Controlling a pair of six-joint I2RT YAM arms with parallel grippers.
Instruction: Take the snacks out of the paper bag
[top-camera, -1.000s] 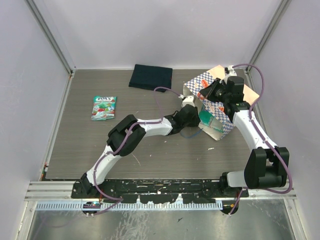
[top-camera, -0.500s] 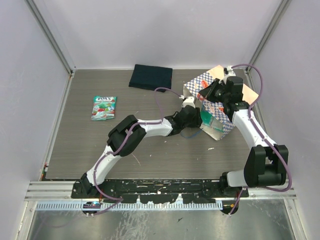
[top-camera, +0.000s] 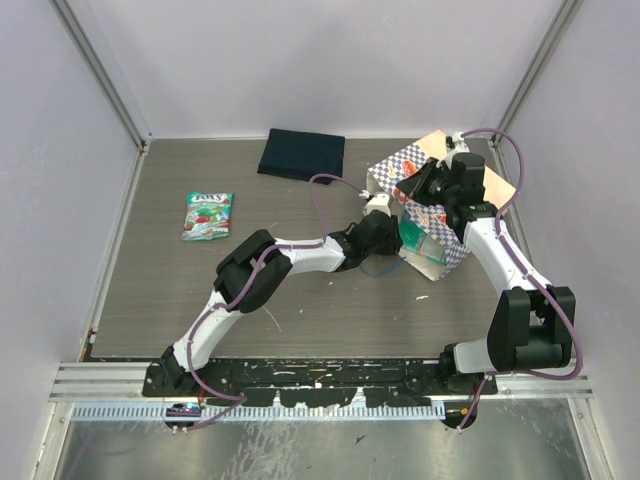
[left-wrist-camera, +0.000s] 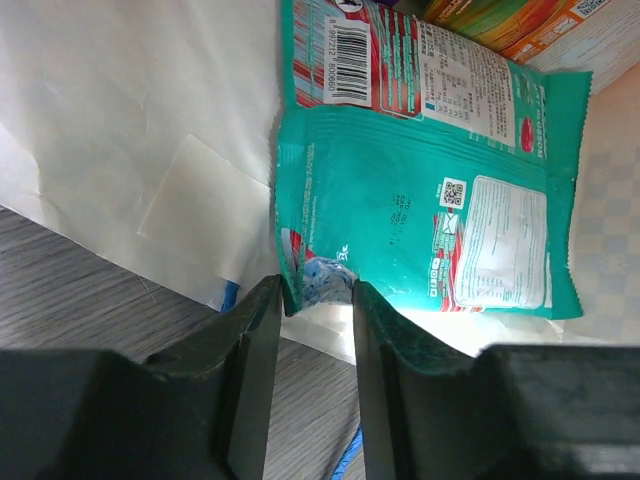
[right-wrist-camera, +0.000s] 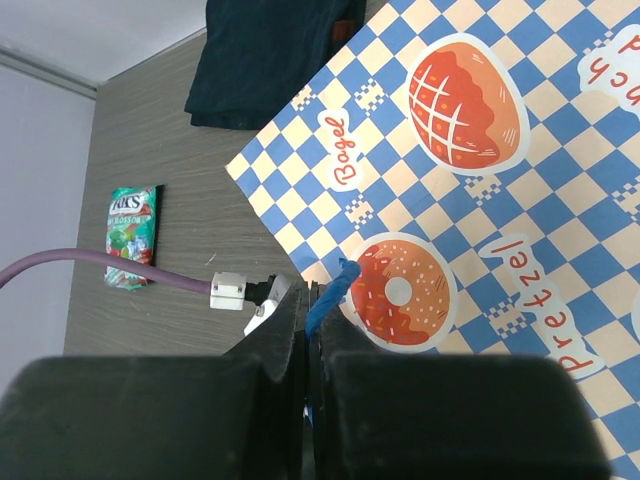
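The blue-and-white checkered paper bag lies tipped at the table's right, mouth toward the left arm. My right gripper is shut on its blue cord handle. My left gripper reaches into the mouth. Its jaws stand apart, with the crumpled corner of a teal snack pouch between the fingertips. That pouch lies on the cream inside of the bag. An orange pouch shows deeper in. Another pouch lies out on the table at the left.
A dark navy folded cloth lies at the back of the table, left of the bag. Pale walls with metal rails enclose the table on three sides. A loose blue cord trails on the table below the bag's mouth.
My left gripper has stayed in place at the bag's mouth. The right arm, the bag and the pouch on the table have not moved.
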